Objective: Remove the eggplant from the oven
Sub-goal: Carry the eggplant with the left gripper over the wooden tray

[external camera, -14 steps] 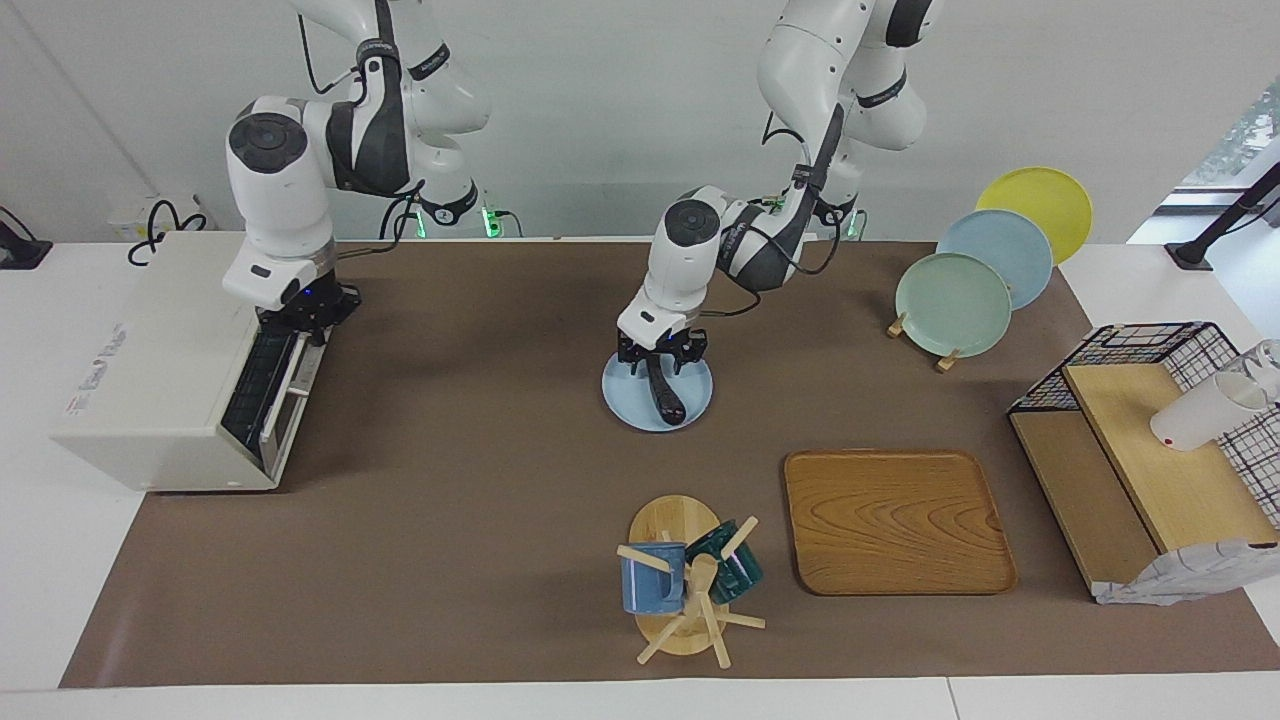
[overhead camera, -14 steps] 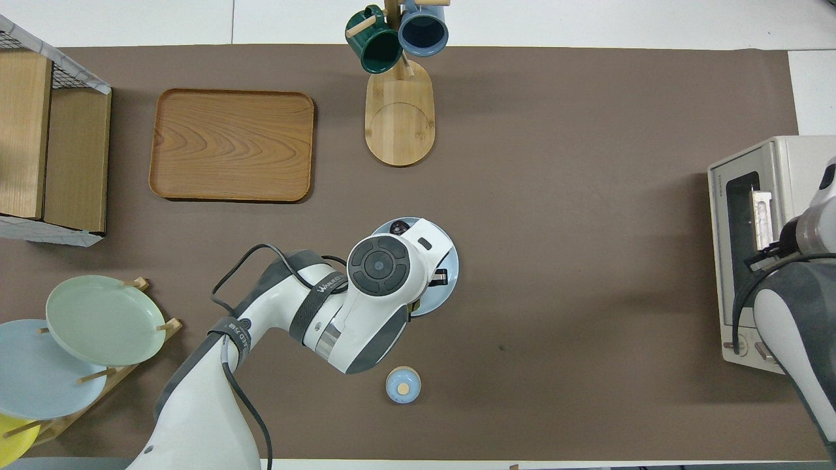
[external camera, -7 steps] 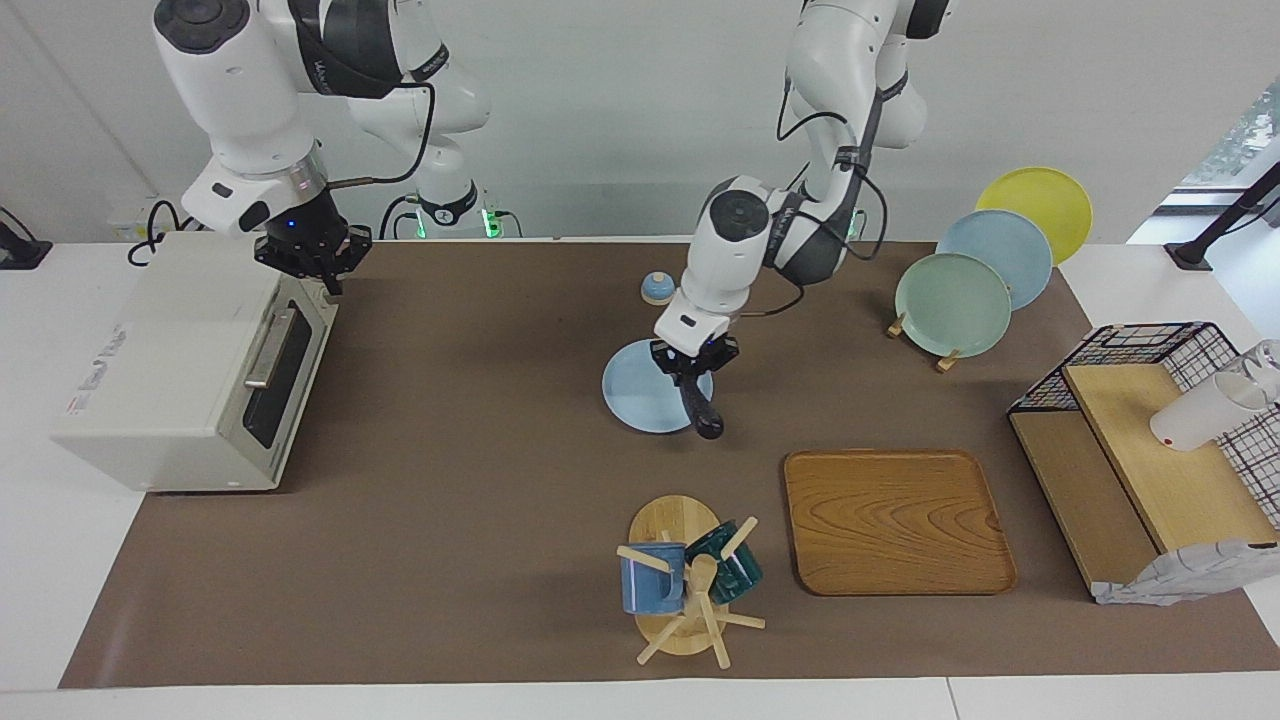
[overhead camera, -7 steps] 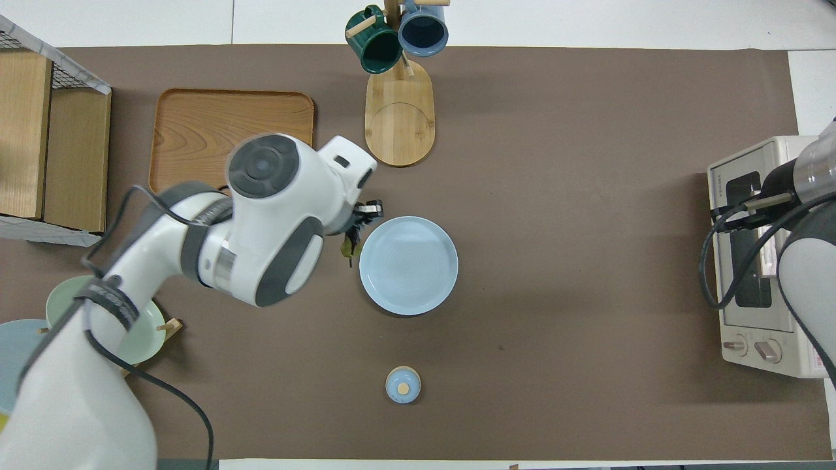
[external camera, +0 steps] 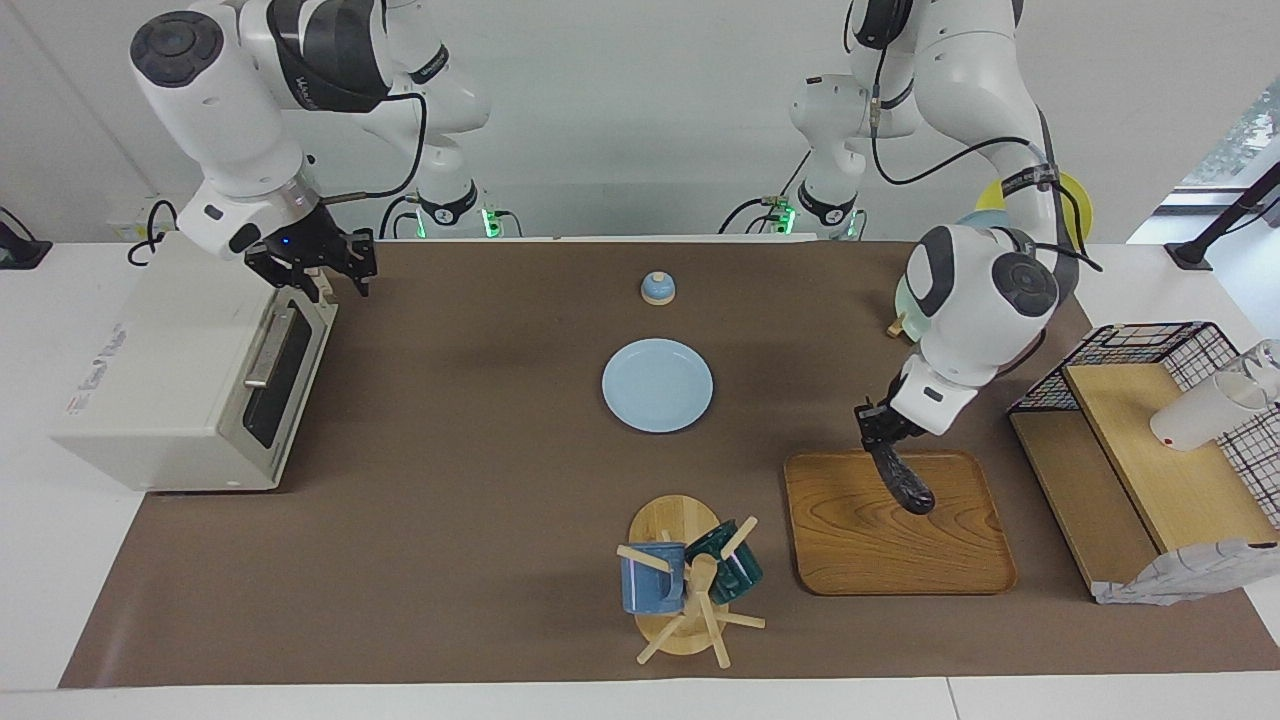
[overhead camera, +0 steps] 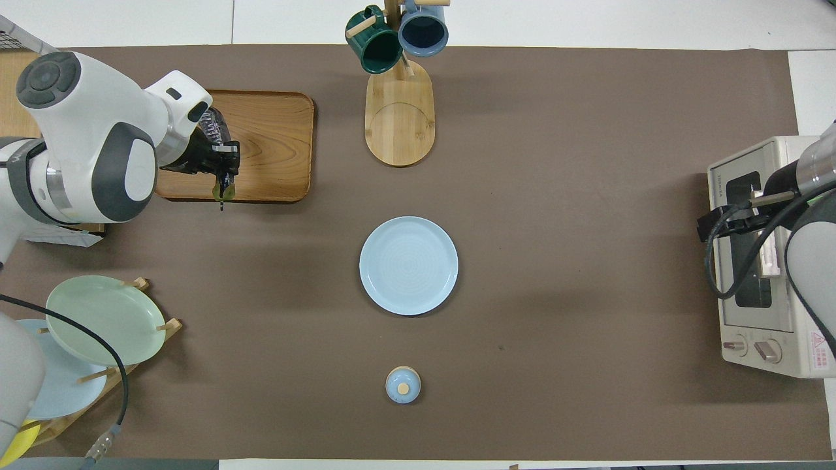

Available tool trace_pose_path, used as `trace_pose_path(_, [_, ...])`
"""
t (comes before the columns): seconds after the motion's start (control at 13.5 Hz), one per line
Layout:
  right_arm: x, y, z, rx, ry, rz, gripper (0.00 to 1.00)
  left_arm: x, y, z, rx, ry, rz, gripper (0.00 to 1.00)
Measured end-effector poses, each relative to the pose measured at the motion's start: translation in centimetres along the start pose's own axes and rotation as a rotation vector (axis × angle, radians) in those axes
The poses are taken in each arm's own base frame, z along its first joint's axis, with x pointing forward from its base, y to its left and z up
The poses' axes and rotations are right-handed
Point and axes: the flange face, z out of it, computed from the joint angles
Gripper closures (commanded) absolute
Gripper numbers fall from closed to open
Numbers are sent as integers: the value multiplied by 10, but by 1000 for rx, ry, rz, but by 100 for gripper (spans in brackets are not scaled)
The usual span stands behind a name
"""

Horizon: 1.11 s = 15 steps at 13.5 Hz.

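The dark purple eggplant [external camera: 903, 482] hangs stem end up from my left gripper [external camera: 880, 425], which is shut on it, just over the wooden tray [external camera: 900, 550]. In the overhead view the left gripper [overhead camera: 219, 163] covers most of the eggplant; part of its dark body shows over the tray and its stem tip [overhead camera: 222, 192] at the tray's [overhead camera: 274, 143] edge. The white oven [external camera: 160, 370] stands at the right arm's end of the table with its dark glass door [external camera: 275, 365] shut. My right gripper [external camera: 310, 265] is open and empty over the oven's top front edge. The oven also shows in the overhead view [overhead camera: 764, 261].
A light blue plate [external camera: 657, 385] lies bare mid-table, with a small blue lid [external camera: 657, 288] nearer to the robots. A mug tree [external camera: 690, 580] stands beside the tray. A plate rack [external camera: 960, 290] and a black wire rack with wooden shelves [external camera: 1150, 440] stand at the left arm's end.
My left gripper lifted the eggplant off the blue plate and carried it over the wooden tray. The oven door went shut and my right gripper rose above it.
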Motion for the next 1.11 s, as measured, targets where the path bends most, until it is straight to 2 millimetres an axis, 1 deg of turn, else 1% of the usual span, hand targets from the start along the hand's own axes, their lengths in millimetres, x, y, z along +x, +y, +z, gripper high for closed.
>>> trace_pose_path(0.15, [0,2,-1,0,3,4,0,27,-11,19,-4,4,-14,100])
trace_pose_path(0.22, [0,2,-1,0,3,3,0,36,-13,30,-4,8,-11,100])
trace_pose_path(0.37, [0,0,-2,-1,4,1,0,44,-12,47,-5,17,6,100])
trace_pose_path(0.44, [0,0,-2,-1,5,2,0,44,-11,51,-5,13,17,6])
trace_pose_path(0.52, [0,1,-3,-1,7,5,0,44,-9,51,-5,13,32,0])
trace_pose_path(0.74, [-1,7,-5,0,12,15,0,44,-7,49,-6,13,57,0])
trace_pose_path(0.89, [0,7,-8,-1,19,15,0,45,-9,46,-9,18,55,0])
trace_pose_path(0.96, [0,6,-11,-2,25,14,0,47,-14,43,-16,23,44,0])
trace_pose_path(1.11, [0,5,-15,-4,33,12,0,47,-22,23,-24,33,28,0])
